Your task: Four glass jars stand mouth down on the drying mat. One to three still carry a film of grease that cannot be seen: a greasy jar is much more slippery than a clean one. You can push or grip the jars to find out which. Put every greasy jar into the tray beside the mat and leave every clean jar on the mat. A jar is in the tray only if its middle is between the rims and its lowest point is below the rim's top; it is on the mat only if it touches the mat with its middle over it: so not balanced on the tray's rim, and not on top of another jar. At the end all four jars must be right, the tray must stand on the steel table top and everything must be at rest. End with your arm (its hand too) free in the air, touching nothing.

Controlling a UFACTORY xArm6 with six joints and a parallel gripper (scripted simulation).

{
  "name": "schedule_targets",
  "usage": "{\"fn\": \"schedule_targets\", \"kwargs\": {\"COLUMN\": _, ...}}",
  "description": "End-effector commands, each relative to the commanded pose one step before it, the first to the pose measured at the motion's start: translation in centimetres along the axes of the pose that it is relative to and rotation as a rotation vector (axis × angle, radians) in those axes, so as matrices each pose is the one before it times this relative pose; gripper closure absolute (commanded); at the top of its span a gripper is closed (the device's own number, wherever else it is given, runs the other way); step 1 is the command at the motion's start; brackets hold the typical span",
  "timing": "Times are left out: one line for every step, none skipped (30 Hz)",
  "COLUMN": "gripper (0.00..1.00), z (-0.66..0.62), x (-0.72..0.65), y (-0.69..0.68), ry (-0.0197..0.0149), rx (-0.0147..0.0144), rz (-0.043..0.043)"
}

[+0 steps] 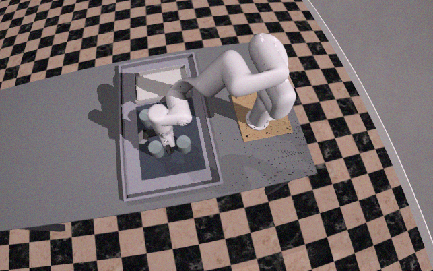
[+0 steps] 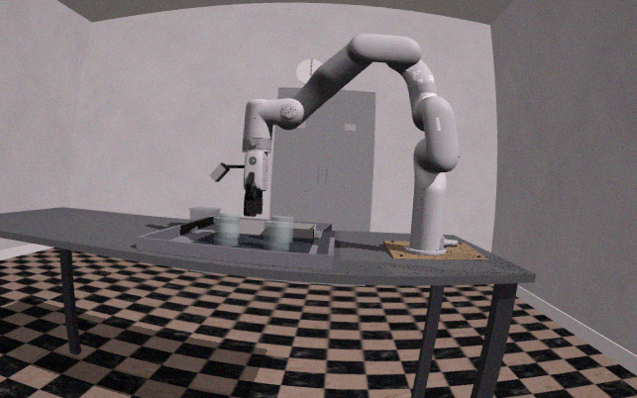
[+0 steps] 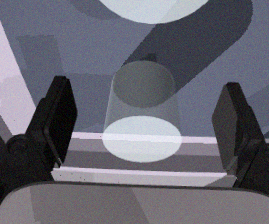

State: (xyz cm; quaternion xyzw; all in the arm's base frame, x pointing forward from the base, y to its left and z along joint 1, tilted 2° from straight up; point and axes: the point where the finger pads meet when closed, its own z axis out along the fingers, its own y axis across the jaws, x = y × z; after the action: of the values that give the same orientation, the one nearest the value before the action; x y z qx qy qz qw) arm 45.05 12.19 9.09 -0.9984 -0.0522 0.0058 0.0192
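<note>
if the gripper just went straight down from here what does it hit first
Probably the drying mat. The open gripper points down into the gap between two jars; the wrist view shows another jar between the fingers, but depth is unclear.

The glass jars [image 1: 183, 144] are pale blue-green on a dark slate-blue drying mat [image 1: 178, 165]; the tray [image 1: 159, 78] is off-white inside. The steel table top [image 1: 50, 162] is plain grey, the arm [image 1: 245, 75] white, its base plate [image 1: 280, 129] speckled ochre, the gripper [image 2: 253, 202] black, the floor [image 1: 245, 236] checkered black and tan
</note>
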Motion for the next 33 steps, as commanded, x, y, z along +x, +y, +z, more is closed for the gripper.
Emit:
{"fn": "schedule_targets", "kwargs": {"gripper": 0.0, "z": -3.497, "x": 0.152, "y": -0.028, "ry": 0.00567, "rx": 0.00084, "rz": -0.00016}}
{"fn": "schedule_targets", "kwargs": {"gripper": 0.0, "z": -0.764, "x": 0.0, "y": 0.0, "ry": 0.0, "rx": 0.0, "rz": 0.0}}
{"fn": "schedule_targets", "kwargs": {"gripper": 0.0, "z": -0.764, "x": 0.0, "y": 0.0, "ry": 0.0, "rx": 0.0, "rz": 0.0}}
{"fn": "schedule_targets", "kwargs": {"gripper": 0.0, "z": -0.764, "x": 0.0, "y": 0.0, "ry": 0.0, "rx": 0.0, "rz": 0.0}}
{"fn": "schedule_targets", "kwargs": {"gripper": 0.0, "z": 0.0, "x": 0.0, "y": 0.0, "ry": 0.0, "rx": 0.0, "rz": 0.0}}
{"fn": "schedule_targets", "kwargs": {"gripper": 0.0, "z": 0.0, "x": 0.0, "y": 0.0, "ry": 0.0, "rx": 0.0, "rz": 0.0}}
{"fn": "schedule_targets", "kwargs": {"gripper": 0.0, "z": 0.0, "x": 0.0, "y": 0.0, "ry": 0.0, "rx": 0.0, "rz": 0.0}}
{"fn": "schedule_targets", "kwargs": {"gripper": 0.0, "z": 0.0, "x": 0.403, "y": 0.723, "ry": 0.0, "rx": 0.0, "rz": 0.0}}
{"fn": "schedule_targets", "kwargs": {"gripper": 0.0, "z": 0.0, "x": 0.403, "y": 0.723, "ry": 0.0, "rx": 0.0, "rz": 0.0}}
{"fn": "schedule_targets", "kwargs": {"gripper": 0.0, "z": 0.0, "x": 0.403, "y": 0.723, "ry": 0.0, "rx": 0.0, "rz": 0.0}}
{"fn": "schedule_targets", "kwargs": {"gripper": 0.0, "z": 0.0, "x": 0.403, "y": 0.723, "ry": 0.0, "rx": 0.0, "rz": 0.0}}
{"fn": "schedule_targets", "kwargs": {"gripper": 0.0, "z": 0.0, "x": 0.0, "y": 0.0, "ry": 0.0, "rx": 0.0, "rz": 0.0}}
{"fn": "schedule_targets", "kwargs": {"gripper": 0.0, "z": 0.0, "x": 0.0, "y": 0.0, "ry": 0.0, "rx": 0.0, "rz": 0.0}}
{"fn": "schedule_targets", "kwargs": {"gripper": 0.0, "z": 0.0, "x": 0.403, "y": 0.723, "ry": 0.0, "rx": 0.0, "rz": 0.0}}
{"fn": "schedule_targets", "kwargs": {"gripper": 0.0, "z": 0.0, "x": 0.403, "y": 0.723, "ry": 0.0, "rx": 0.0, "rz": 0.0}}
{"fn": "schedule_targets", "kwargs": {"gripper": 0.0, "z": 0.0, "x": 0.403, "y": 0.723, "ry": 0.0, "rx": 0.0, "rz": 0.0}}
{"fn": "schedule_targets", "kwargs": {"gripper": 0.0, "z": 0.0, "x": 0.403, "y": 0.723, "ry": 0.0, "rx": 0.0, "rz": 0.0}}
{"fn": "schedule_targets", "kwargs": {"gripper": 0.0, "z": 0.0, "x": 0.403, "y": 0.723, "ry": 0.0, "rx": 0.0, "rz": 0.0}}
{"fn": "schedule_targets", "kwargs": {"gripper": 0.0, "z": 0.0, "x": 0.403, "y": 0.723, "ry": 0.0, "rx": 0.0, "rz": 0.0}}
{"fn": "schedule_targets", "kwargs": {"gripper": 0.0, "z": 0.0, "x": 0.403, "y": 0.723, "ry": 0.0, "rx": 0.0, "rz": 0.0}}
{"fn": "schedule_targets", "kwargs": {"gripper": 0.0, "z": 0.0, "x": 0.403, "y": 0.723, "ry": 0.0, "rx": 0.0, "rz": 0.0}}
{"fn": "schedule_targets", "kwargs": {"gripper": 0.0, "z": 0.0, "x": 0.403, "y": 0.723, "ry": 0.0, "rx": 0.0, "rz": 0.0}}
{"fn": "schedule_targets", "kwargs": {"gripper": 0.0, "z": 0.0, "x": 0.403, "y": 0.723, "ry": 0.0, "rx": 0.0, "rz": 0.0}}
{"fn": "schedule_targets", "kwargs": {"gripper": 0.0, "z": 0.0, "x": 0.403, "y": 0.723, "ry": 0.0, "rx": 0.0, "rz": 0.0}}
{"fn": "schedule_targets", "kwargs": {"gripper": 0.0, "z": 0.0, "x": 0.403, "y": 0.723, "ry": 0.0, "rx": 0.0, "rz": 0.0}}
{"fn": "schedule_targets", "kwargs": {"gripper": 0.0, "z": 0.0, "x": 0.403, "y": 0.723, "ry": 0.0, "rx": 0.0, "rz": 0.0}}
{"fn": "schedule_targets", "kwargs": {"gripper": 0.0, "z": 0.0, "x": 0.403, "y": 0.723, "ry": 0.0, "rx": 0.0, "rz": 0.0}}
{"fn": "schedule_targets", "kwargs": {"gripper": 0.0, "z": 0.0, "x": 0.403, "y": 0.723, "ry": 0.0, "rx": 0.0, "rz": 0.0}}
{"fn": "schedule_targets", "kwargs": {"gripper": 0.0, "z": 0.0, "x": 0.0, "y": 0.0, "ry": 0.0, "rx": 0.0, "rz": 0.0}}
{"fn": "schedule_targets", "kwargs": {"gripper": 0.0, "z": 0.0, "x": 0.0, "y": 0.0, "ry": 0.0, "rx": 0.0, "rz": 0.0}}
{"fn": "schedule_targets", "kwargs": {"gripper": 0.0, "z": 0.0, "x": 0.403, "y": 0.723, "ry": 0.0, "rx": 0.0, "rz": 0.0}}
{"fn": "schedule_targets", "kwargs": {"gripper": 0.0, "z": 0.0, "x": 0.403, "y": 0.723, "ry": 0.0, "rx": 0.0, "rz": 0.0}}
{"fn": "schedule_targets", "kwargs": {"gripper": 0.0, "z": 0.0, "x": 0.403, "y": 0.723, "ry": 0.0, "rx": 0.0, "rz": 0.0}}
